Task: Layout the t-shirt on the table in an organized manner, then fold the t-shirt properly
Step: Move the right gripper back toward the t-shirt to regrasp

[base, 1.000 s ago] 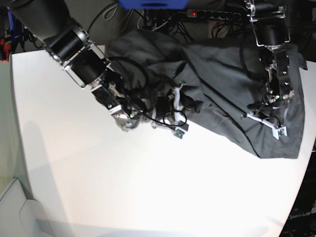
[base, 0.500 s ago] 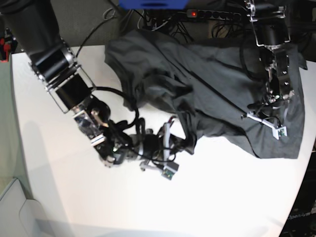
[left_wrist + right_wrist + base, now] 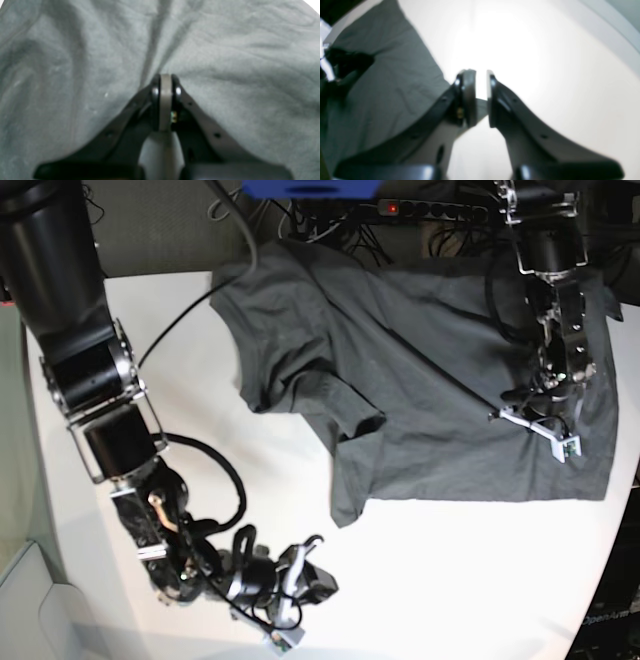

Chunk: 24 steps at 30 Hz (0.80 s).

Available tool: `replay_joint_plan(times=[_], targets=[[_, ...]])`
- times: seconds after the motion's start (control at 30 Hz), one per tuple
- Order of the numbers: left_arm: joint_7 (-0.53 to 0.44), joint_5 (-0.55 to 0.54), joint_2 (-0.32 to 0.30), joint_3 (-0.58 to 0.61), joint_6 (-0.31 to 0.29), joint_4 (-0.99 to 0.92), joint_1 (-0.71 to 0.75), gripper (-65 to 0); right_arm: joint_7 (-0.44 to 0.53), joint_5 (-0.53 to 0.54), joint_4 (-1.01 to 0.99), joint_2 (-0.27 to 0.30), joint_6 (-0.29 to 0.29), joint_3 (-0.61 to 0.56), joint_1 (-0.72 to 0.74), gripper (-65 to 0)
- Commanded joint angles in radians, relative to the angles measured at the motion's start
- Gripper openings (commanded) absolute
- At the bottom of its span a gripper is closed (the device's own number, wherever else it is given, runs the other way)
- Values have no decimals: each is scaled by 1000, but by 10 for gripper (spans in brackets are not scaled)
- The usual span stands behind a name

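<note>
The dark grey t-shirt (image 3: 430,380) lies spread over the far right part of the white table (image 3: 450,580), with one sleeve folded near the middle and its lower left corner near the table's centre. My left gripper (image 3: 510,406) rests on the shirt's right side; in the left wrist view the gripper (image 3: 165,82) is shut, pinching the cloth (image 3: 75,62). My right gripper (image 3: 325,583) hovers near the table's front edge, apart from the shirt. In the right wrist view the gripper (image 3: 481,82) is slightly open and empty, with the shirt (image 3: 382,75) beyond it on the left.
A power strip (image 3: 430,208) and tangled cables lie behind the table's far edge, next to a blue object (image 3: 310,188). The right arm's thick black links (image 3: 90,380) stretch along the table's left side. The shirt's right edge reaches the table's right rim.
The right arm dragged the shirt's lower left part toward the front, let it go and moved on to the front edge. The shirt now lies flatter. The left arm has not moved.
</note>
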Motion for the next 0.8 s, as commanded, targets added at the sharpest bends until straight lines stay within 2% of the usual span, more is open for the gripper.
replay_joint_plan(times=[0.0, 0.13, 0.2, 0.27, 0.4, 0.53, 0.67, 0.77], targets=[[32, 1, -6, 3, 3, 3, -5, -649, 17, 15, 0, 6, 1, 12, 52, -520], [32, 1, -2, 3, 3, 3, -6, -649, -155, 18, 39, 6, 1, 3, 40, -448], [32, 7, 12, 1, 3, 3, -6, -649, -243, 17, 95, -18, 1, -8, -25, -443], [32, 9, 13, 3, 3, 3, -6, -649, -290, 14, 170, -36, 1, -22, -97, -442], [32, 2, 13, 3, 3, 3, -8, -649, -333, 12, 287, -89, 1, -71, -218, -440], [32, 2, 13, 3, 3, 3, -25, -649, -384, 12, 294, -121, 1, -74, -266, -440], [32, 2, 13, 1, 3, 3, -26, -649, -401, 12, 294, -119, 1, -74, -272, -437], [32, 2, 13, 1, 3, 3, -26, -649, -402, 12, 294, -96, -6, -71, -264, -383]])
